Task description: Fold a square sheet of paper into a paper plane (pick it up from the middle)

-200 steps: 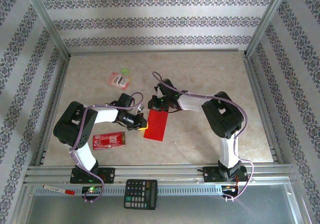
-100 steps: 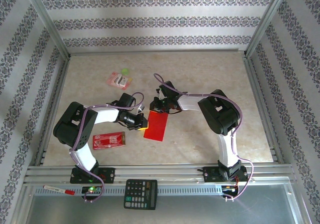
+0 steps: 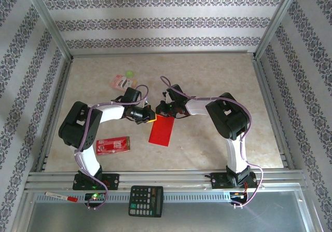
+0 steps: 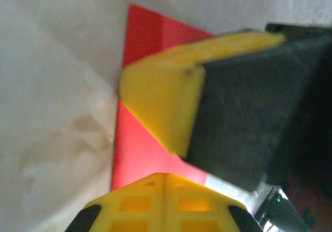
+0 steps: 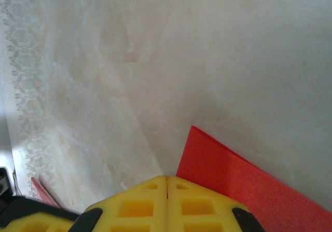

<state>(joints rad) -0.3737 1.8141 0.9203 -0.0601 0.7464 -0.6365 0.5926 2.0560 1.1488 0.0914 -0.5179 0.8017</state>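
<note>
The square sheet of paper (image 3: 161, 132) is bright red and lies folded into a narrow rectangle at mid-table. My left gripper (image 3: 151, 119) is shut at the paper's far left corner, its tips (image 4: 164, 177) low over the red paper (image 4: 136, 149) with nothing between them. My right gripper (image 3: 167, 109) is shut at the paper's far edge. In the right wrist view its closed tips (image 5: 167, 179) sit just beside a corner of the paper (image 5: 233, 177). A yellow right finger (image 4: 161, 105) crosses the left wrist view, and a diagonal crease shows on the paper behind it.
A red packet with white print (image 3: 113, 145) lies near the left arm. A pink and green packet (image 3: 123, 80) lies farther back. A calculator (image 3: 146, 201) and a pen (image 3: 61, 196) rest on the front rail. Patterned walls enclose the table.
My left gripper has moved from the paper's left edge up towards its far left corner, closer to the right gripper. The right arm and the paper have barely moved.
</note>
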